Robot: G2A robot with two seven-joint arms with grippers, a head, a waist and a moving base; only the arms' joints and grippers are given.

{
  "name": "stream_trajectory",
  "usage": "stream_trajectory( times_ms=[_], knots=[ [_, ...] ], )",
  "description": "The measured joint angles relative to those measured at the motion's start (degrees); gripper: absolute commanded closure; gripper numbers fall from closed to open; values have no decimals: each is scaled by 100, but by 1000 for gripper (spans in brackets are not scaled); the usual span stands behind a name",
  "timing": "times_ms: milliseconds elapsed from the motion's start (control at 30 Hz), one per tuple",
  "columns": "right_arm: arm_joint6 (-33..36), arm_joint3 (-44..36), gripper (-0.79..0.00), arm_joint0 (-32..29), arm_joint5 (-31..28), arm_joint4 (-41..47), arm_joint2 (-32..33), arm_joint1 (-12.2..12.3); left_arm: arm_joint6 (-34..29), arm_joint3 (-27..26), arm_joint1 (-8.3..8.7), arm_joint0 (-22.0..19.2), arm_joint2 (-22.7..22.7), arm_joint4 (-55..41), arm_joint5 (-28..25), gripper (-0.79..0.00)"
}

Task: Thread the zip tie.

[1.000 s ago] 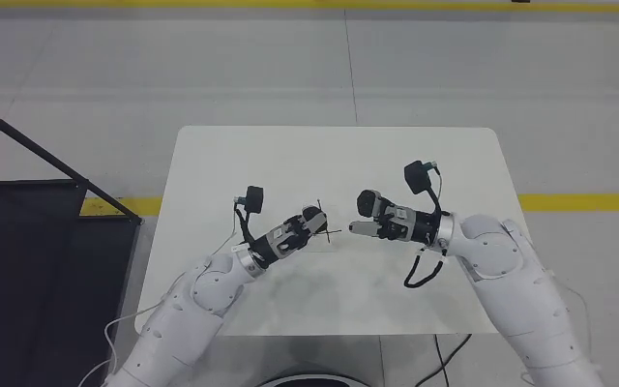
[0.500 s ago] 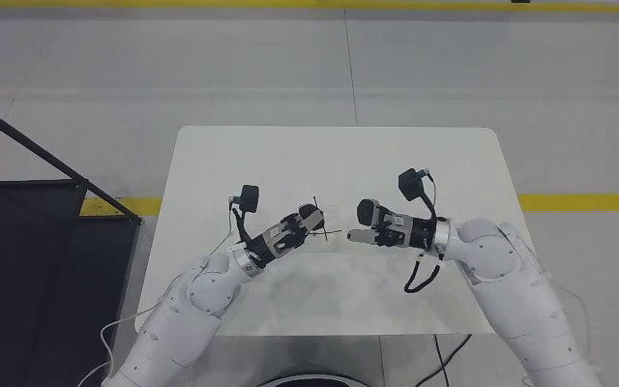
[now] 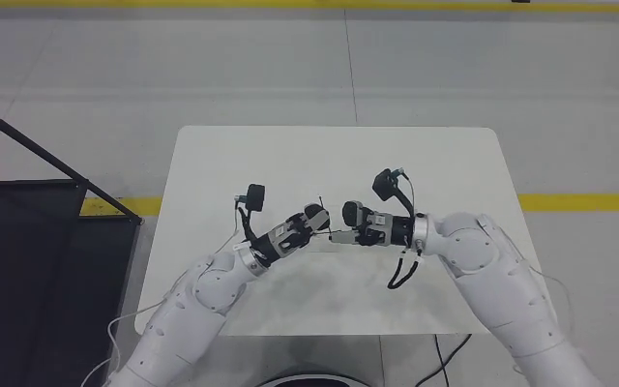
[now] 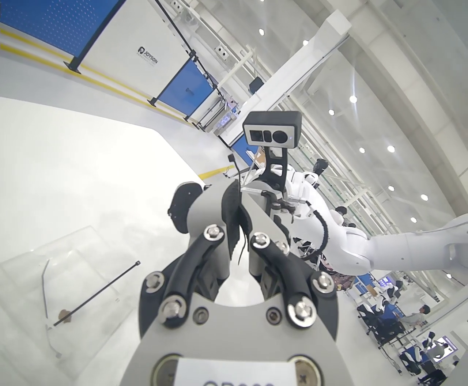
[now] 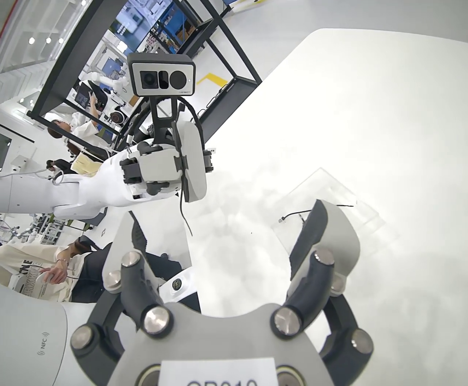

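Right claw (image 3: pixel 340 224), spread wide, has neared left claw (image 3: pixel 312 214) pinching zip tie (image 5: pixel 182 210).

Lab hall: high lit ceiling (image 4: pixel 384 55), blue partitions (image 4: pixel 47 22), yellow floor lines (image 3: pixel 571 202)

Both glossy white shell arms (image 3: pixel 208 290) are rounded at the joints. Each wrist has a small black camera box (image 3: pixel 255 196) on a black bracket, with a thin black cable (image 3: pixel 399 275) looping near that box. Left tool (image 4: pixel 236 208) and right tool (image 5: pixel 226 226) look the same: grey plates, black links, silver screws, black finger pads, white label.
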Motion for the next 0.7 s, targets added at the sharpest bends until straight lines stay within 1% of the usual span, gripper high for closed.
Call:
stream_trajectory(
  times_ms=[33, 100, 167, 267, 333, 367, 433, 500, 633, 700],
  knots=[
    [-3, 14, -619, 17, -5, -12, -18, -6, 29, 17, -8, -16, 11, 43, 18, 0],
    [-5, 42, -597, 47, -49, -27, -46, -15, 101, 57, -27, -41, 32, 103, 34, 0],
    [0, 62, -539, 55, -108, -34, -49, -15, 149, 96, -40, -60, 37, 117, 35, 0],
    [8, 82, -493, 46, -188, -16, -33, -10, 173, 161, -56, -94, 41, 109, 11, 0],
    [29, 87, -431, 44, -205, 0, -28, -7, 173, 193, -67, -114, 47, 106, 10, 0],
    [42, 87, -422, 45, -207, 5, -28, -6, 171, 202, -72, -122, 52, 102, 11, 0],
    [79, 87, -379, 52, -210, 14, -31, -4, 166, 220, -83, -140, 62, 94, 14, 0],
    [110, 85, -363, 57, -222, 32, -36, -3, 163, 235, -93, -153, 65, 94, 14, 0],
    [168, 85, -289, 68, -230, 64, -47, -1, 159, 253, -108, -165, 65, 98, 11, 0],
    [178, 86, -228, 72, -231, 70, -49, 0, 155, 259, -115, -168, 62, 101, 9, 0]
  ],
)
